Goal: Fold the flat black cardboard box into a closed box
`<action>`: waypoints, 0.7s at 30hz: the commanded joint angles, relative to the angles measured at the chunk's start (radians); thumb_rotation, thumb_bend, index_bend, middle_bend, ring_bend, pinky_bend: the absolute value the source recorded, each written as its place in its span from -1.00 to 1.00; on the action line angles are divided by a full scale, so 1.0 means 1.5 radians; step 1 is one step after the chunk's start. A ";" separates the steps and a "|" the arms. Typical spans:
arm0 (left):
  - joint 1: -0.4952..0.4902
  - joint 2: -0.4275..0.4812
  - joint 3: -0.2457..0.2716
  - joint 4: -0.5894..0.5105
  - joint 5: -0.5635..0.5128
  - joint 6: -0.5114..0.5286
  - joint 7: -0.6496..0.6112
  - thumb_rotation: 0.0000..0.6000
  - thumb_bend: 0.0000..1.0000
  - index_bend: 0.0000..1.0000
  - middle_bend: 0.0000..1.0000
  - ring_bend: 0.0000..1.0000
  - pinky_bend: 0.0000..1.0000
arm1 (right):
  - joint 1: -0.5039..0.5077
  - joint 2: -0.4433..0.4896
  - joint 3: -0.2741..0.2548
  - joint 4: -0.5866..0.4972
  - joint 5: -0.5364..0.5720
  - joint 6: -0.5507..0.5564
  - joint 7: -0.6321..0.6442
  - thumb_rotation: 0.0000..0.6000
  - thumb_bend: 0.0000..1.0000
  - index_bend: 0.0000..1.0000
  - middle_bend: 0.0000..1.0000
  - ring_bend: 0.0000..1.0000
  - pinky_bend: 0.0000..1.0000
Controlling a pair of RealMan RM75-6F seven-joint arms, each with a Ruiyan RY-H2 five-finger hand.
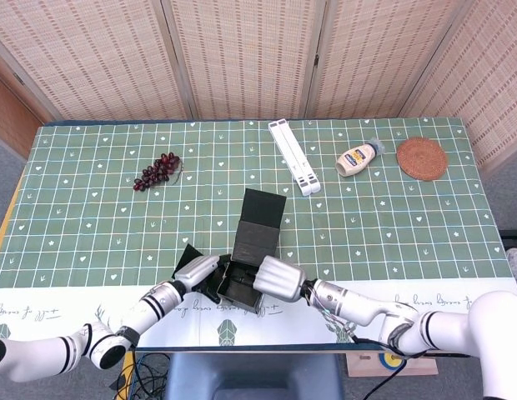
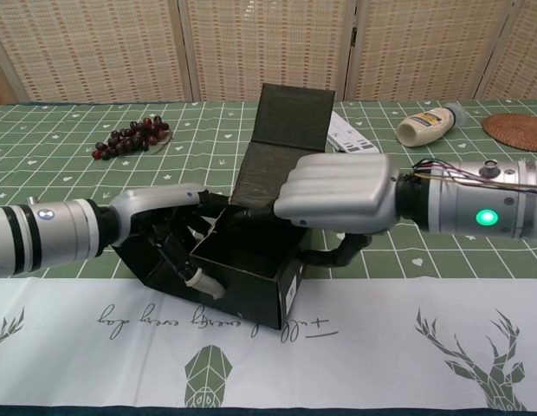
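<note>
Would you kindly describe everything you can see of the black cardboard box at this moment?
The black cardboard box is matte, dark cardboard, partly assembled: an open-topped tray with its lid flap standing up at the back, creased across the middle. A small white label shows on its front corner. It sits near the table's front edge, across the border between the green checked cloth and its white strip. The left hand holds its left side with its thumb on the front wall; the right hand grips the right wall.
</note>
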State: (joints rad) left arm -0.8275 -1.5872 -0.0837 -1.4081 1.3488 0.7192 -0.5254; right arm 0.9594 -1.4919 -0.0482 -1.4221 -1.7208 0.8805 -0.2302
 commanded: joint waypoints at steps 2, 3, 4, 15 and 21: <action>0.008 -0.007 -0.012 -0.008 -0.033 0.008 0.040 1.00 -0.82 -0.50 -0.37 0.06 0.68 | -0.025 0.011 0.016 -0.021 0.033 0.011 -0.030 1.00 -0.08 -1.00 -0.86 0.46 0.98; 0.010 -0.008 -0.014 -0.012 -0.040 0.012 0.052 1.00 -0.82 -0.52 -0.41 0.06 0.68 | -0.030 0.013 0.017 -0.024 0.036 0.015 -0.032 1.00 -0.08 -1.00 -0.87 0.46 0.98; 0.012 -0.007 -0.014 -0.016 -0.044 0.013 0.060 1.00 -0.82 -0.54 -0.44 0.06 0.68 | -0.033 0.015 0.017 -0.026 0.037 0.020 -0.031 1.00 -0.08 -1.00 -0.87 0.46 0.98; 0.032 0.032 -0.008 -0.083 -0.047 0.059 0.175 1.00 -0.82 -0.98 -1.00 -0.13 0.66 | -0.090 0.069 0.013 -0.097 0.071 0.067 0.026 1.00 -0.08 -1.00 -0.84 0.45 0.98; 0.053 0.062 -0.007 -0.118 -0.033 0.097 0.194 1.00 -0.82 -0.99 -1.00 -0.15 0.66 | -0.129 0.127 -0.010 -0.155 0.093 0.077 0.054 1.00 -0.08 -1.00 -0.77 0.45 0.98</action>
State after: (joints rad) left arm -0.7561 -1.5024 -0.0950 -1.5767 1.2930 0.8548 -0.2403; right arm 0.7834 -1.3229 -0.0503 -1.6334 -1.5926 0.9915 -0.1607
